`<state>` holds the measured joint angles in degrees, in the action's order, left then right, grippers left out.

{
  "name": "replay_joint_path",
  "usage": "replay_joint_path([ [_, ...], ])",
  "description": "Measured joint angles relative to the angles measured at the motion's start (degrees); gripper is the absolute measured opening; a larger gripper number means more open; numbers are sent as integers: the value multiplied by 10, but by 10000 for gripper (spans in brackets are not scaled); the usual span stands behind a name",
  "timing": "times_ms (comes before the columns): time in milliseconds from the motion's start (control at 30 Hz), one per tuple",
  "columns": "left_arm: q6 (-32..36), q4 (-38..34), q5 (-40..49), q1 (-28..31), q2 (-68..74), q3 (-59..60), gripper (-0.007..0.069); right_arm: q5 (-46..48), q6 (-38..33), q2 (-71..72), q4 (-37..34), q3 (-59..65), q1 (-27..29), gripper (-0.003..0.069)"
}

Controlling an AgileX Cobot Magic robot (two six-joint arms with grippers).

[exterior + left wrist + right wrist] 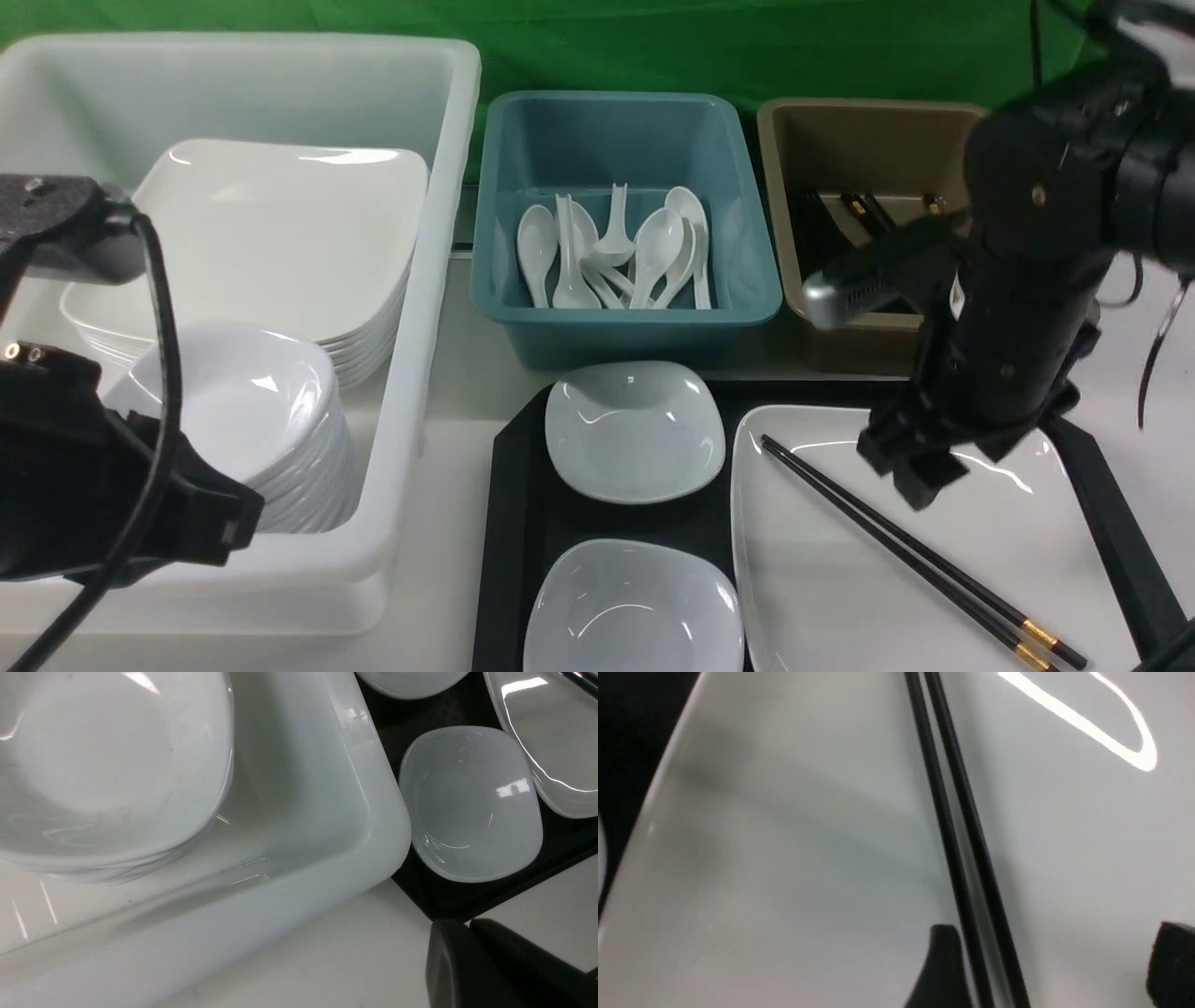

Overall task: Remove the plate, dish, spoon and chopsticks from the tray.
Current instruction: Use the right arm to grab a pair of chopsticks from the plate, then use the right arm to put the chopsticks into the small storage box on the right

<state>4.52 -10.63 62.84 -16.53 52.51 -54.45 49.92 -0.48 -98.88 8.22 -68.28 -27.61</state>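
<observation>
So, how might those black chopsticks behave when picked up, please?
The chopsticks look thin and stiff, probably light. Lying loose on the glossy plate, they may slide or roll apart. As two separate sticks, one could slip free.

The front camera sat between the arms, facing forward and down over the bench point(457, 448), far enough back to take in the tub point(439, 233), teal bin point(625, 131), brown bin point(840, 149) and tray point(523, 523). The left wrist camera looked down from close by at the tub's corner and the near dish point(472, 807), both shared with the front view. The right wrist camera hung very close over the plate point(784, 858), sharing it and the chopsticks point(948, 835) with the front view.
</observation>
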Motion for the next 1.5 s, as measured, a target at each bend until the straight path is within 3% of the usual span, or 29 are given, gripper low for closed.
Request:
replay_joint_path([
  [100, 0, 0, 0, 0, 0, 0, 8, -55, 0, -5, -8, 30, 0, 568],
  [400, 0, 0, -1, 0, 0, 0, 8, -101, 5, -54, -19, 34, 0, 567],
  [500, 0, 0, -1, 0, 0, 0, 8, -101, 10, -70, -22, 34, 0, 528],
  [633, 1, 0, 0, 0, 0, 0, 8, -103, 12, -70, -25, 34, 0, 210],
  [700, 1, 0, 0, 0, 0, 0, 8, -100, 13, -70, -25, 34, 0, 125],
  [1200, 2, 0, -1, 0, 0, 0, 8, -46, -39, 107, -105, 8, 6, 136],
  [1500, 41, -30, 2, -2, 28, 0, 8, -142, -51, -18, -106, -290, 132, 136],
])
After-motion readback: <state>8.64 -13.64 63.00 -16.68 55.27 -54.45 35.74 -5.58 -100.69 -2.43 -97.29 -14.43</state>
